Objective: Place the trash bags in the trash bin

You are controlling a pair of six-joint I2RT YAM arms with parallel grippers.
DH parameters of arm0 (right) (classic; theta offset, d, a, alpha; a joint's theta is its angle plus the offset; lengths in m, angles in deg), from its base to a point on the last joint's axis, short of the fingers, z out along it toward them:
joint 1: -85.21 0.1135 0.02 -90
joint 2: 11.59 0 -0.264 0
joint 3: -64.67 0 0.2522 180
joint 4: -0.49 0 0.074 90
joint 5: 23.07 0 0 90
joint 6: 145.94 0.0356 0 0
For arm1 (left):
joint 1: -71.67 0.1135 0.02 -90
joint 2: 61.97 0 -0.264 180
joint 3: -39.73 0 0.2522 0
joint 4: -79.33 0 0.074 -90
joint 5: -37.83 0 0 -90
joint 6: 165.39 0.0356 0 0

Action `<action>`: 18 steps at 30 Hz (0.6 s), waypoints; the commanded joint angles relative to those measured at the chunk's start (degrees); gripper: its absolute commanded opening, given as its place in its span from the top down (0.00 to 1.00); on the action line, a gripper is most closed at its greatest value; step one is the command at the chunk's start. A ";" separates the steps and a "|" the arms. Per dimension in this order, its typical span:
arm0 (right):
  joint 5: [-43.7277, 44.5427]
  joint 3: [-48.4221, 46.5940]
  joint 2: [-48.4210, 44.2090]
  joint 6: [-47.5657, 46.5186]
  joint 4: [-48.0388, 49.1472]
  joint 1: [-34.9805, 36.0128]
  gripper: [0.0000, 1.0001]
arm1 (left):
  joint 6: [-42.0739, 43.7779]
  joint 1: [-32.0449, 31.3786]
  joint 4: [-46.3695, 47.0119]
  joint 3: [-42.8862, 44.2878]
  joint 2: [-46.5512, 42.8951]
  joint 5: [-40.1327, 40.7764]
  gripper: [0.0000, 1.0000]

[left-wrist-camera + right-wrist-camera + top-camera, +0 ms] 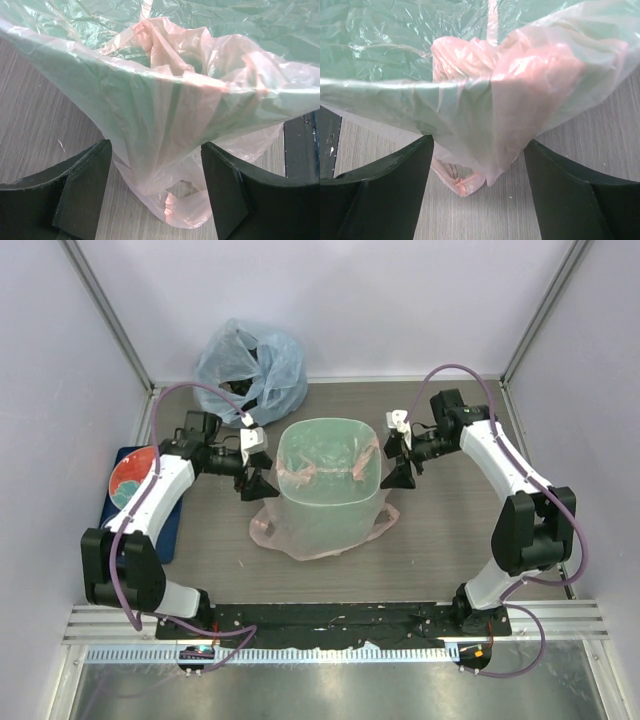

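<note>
Grey wood-grain table (450,540), white walls (330,300) around. Trash bin (330,510) stood mid-table. Trash bag (380,520) seen draped over bin rim like liner, slack bunched at bin's foot. Left gripper (258,483) held at bin's left rim, right gripper (398,474) at right rim. Fingers spread on both, nothing pinched. Guess: opposite sides worked so bag gets seated evenly.

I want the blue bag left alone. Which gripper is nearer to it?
Left. The left gripper hangs on the near side of the blue bag, by the bin's left wall; the right gripper is across the bin, farther off.
</note>
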 commanded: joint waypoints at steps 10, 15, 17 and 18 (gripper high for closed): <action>0.60 3.67 3.00 -2.15 2.75 0.23 0.99 | -2.60 -0.49 12.03 -7.70 3.36 3.65 1.00; 2.98 6.85 6.69 -1.36 6.70 -2.32 0.99 | -4.89 0.04 18.46 -11.49 6.17 6.72 1.00; 3.42 6.85 7.66 -1.54 6.79 -2.93 0.99 | -7.25 0.04 20.74 -11.40 6.44 6.82 1.00; 3.51 6.85 8.10 -1.71 6.97 -2.94 0.99 | -7.70 0.04 21.27 -11.40 6.44 6.99 1.00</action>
